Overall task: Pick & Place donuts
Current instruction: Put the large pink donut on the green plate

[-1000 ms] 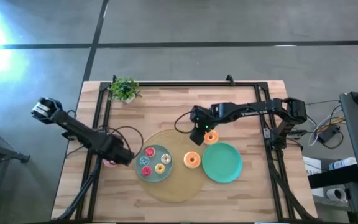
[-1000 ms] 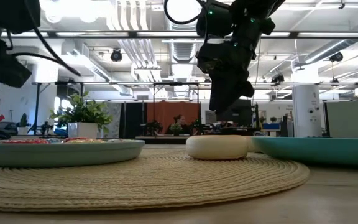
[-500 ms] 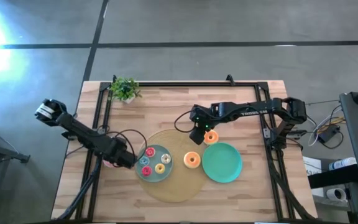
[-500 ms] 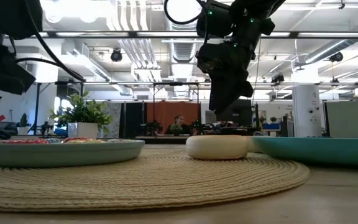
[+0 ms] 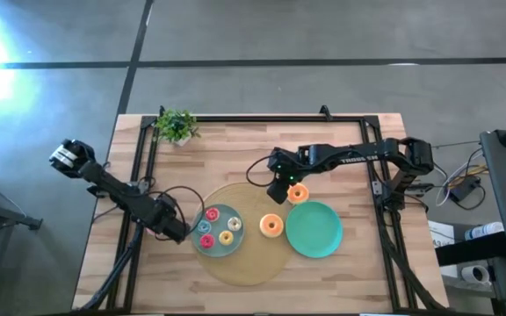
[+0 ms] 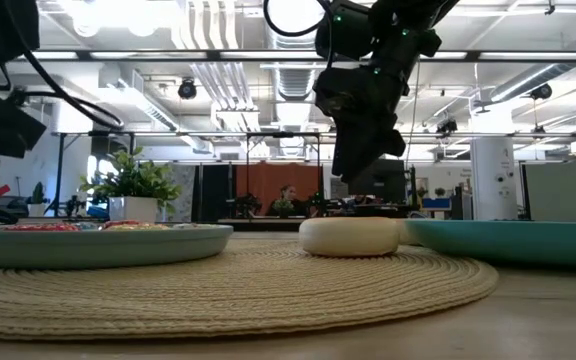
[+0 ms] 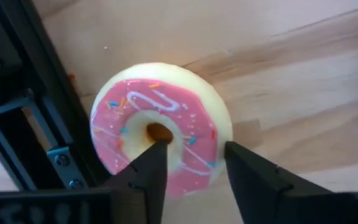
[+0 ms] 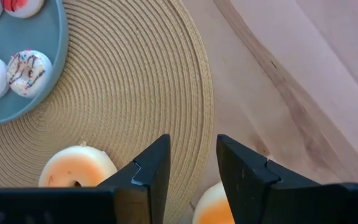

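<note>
A pink-iced donut (image 7: 135,106) lies flat on the wooden table, left of the grey-blue plate (image 5: 219,248). My left gripper (image 5: 174,231) points straight down over it and partly hides it in the high view. The gripper (image 7: 196,149) is open, one fingertip over the hole, the other outside the rim. My right gripper (image 5: 286,186) hangs open above the table (image 6: 353,170), beside an orange donut (image 5: 299,195) at the mat's far right edge. A second orange donut (image 5: 271,226) lies on the mat. My left gripper comes from above, pointing down. One fingertip (image 7: 156,152) stands at the donut's hole (image 7: 159,132) and the other (image 7: 238,155) outside the ring's rim (image 7: 222,127). Whether they touch the donut I cannot tell.
The grey-blue plate holds several small donuts (image 5: 211,214). A green plate (image 5: 314,241) sits at the right edge of the round woven mat (image 5: 244,268). A small plant (image 5: 176,125) stands at the far left. A black frame rail (image 7: 36,130) runs close beside the pink donut.
My left gripper has sunk and shifted a little toward the table's near edge, over the pink donut, which still shows partly beside it in the high view. The right arm has kept still.
</note>
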### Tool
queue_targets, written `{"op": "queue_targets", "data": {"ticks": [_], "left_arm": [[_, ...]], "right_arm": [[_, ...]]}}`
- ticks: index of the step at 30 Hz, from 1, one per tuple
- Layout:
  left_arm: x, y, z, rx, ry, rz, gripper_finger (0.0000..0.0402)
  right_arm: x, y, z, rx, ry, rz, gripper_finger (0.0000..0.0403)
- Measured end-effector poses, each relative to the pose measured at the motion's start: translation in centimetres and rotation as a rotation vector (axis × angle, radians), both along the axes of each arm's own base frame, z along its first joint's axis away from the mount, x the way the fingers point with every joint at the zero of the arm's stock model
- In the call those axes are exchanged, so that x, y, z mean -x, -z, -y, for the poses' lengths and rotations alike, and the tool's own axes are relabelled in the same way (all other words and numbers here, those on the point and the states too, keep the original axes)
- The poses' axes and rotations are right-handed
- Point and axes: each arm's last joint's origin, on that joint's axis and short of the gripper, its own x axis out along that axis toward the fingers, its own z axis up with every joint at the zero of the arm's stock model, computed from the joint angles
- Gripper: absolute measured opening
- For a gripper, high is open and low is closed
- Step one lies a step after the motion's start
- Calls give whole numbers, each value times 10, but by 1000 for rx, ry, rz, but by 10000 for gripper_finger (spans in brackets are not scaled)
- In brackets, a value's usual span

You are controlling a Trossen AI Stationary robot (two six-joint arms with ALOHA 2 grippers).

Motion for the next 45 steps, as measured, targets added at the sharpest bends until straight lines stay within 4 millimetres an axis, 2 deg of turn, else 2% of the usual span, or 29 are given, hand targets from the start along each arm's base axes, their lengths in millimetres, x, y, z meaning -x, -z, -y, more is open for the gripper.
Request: {"op": "queue_targets", "data": {"ticks": [6, 15, 22, 28, 33, 38, 42, 45], "left_arm": [[3, 9, -1, 19, -3, -5, 183], [0, 9, 0, 32, 14, 24, 184], [2, 22, -2, -9, 21, 13, 163], [-2, 20, 0, -17, 31, 50, 92], [-11, 7, -1, -111, 38, 207, 15], [-14, -20, -5, -220, 123, 357, 7], [-23, -57, -4, -327, 461, 487, 4], [-31, -83, -7, -368, 800, 456, 3]], "right_arm": [[0, 0, 0, -1, 2, 1, 123], [0, 0, 0, 0, 3, 1, 123], [0, 0, 2, 1, 8, 4, 123], [-1, -1, 2, 2, 8, 11, 123], [-3, -2, 2, 3, 7, 39, 123], [-6, -4, 5, -135, -45, 97, 122], [-7, -8, 19, -261, -19, 162, 116], [-7, -12, 40, -372, 12, 242, 111]]}}
